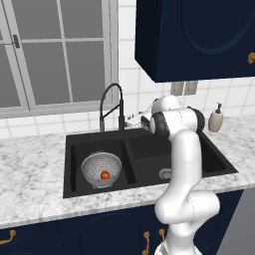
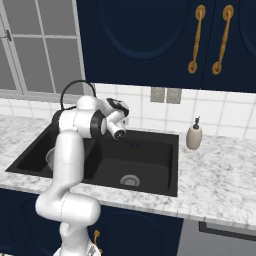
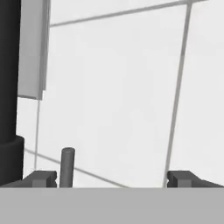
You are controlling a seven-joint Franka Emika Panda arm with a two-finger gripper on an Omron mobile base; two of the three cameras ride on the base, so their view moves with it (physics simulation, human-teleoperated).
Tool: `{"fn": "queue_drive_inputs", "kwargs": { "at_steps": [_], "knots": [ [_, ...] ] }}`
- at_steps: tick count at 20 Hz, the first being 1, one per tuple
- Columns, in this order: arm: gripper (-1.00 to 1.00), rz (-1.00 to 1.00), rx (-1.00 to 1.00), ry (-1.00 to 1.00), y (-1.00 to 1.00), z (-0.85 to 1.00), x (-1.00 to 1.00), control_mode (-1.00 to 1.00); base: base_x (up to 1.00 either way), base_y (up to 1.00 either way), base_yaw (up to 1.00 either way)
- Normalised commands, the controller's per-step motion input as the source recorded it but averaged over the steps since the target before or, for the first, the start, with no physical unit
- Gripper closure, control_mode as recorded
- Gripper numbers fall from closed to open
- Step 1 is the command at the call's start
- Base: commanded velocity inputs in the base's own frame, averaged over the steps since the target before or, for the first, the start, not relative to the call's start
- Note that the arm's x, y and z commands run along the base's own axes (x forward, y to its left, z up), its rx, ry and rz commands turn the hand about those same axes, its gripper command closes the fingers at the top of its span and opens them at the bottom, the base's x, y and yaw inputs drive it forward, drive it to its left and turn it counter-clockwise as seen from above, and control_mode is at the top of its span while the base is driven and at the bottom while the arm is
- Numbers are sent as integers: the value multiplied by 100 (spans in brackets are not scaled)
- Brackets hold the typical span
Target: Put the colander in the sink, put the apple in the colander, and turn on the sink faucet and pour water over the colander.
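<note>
Left base view, soap dispenser (image 1: 215,118) beside sink (image 1: 219,162)

Apple (image 1: 105,175) in colander (image 1: 101,168), colander in left basin of sink (image 1: 144,147). Faucet (image 1: 111,106) behind sink divider. Soap bottle (image 1: 215,118) on counter (image 1: 30,174), right of sink.

Both base cams sit behind the arm, left and right, looking down at the same matte black double-basin sink (image 1: 149,149). Hand cam's right up against the white tiled wall (image 3: 113,87).
</note>
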Motion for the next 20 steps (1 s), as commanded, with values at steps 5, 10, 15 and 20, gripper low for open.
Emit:
{"fn": "queue_drive_inputs", "kwargs": {
  "at_steps": [5,10,15,20],
  "knots": [
    [-100,-15,0,3,0,0,17,-100,0,0,0],
    [-100,-11,0,2,0,-3,13,-100,0,0,0],
    [-100,-10,0,0,0,-10,12,-100,0,0,0],
    [100,-8,0,0,0,-7,24,-100,0,0,0]
  ]
}}
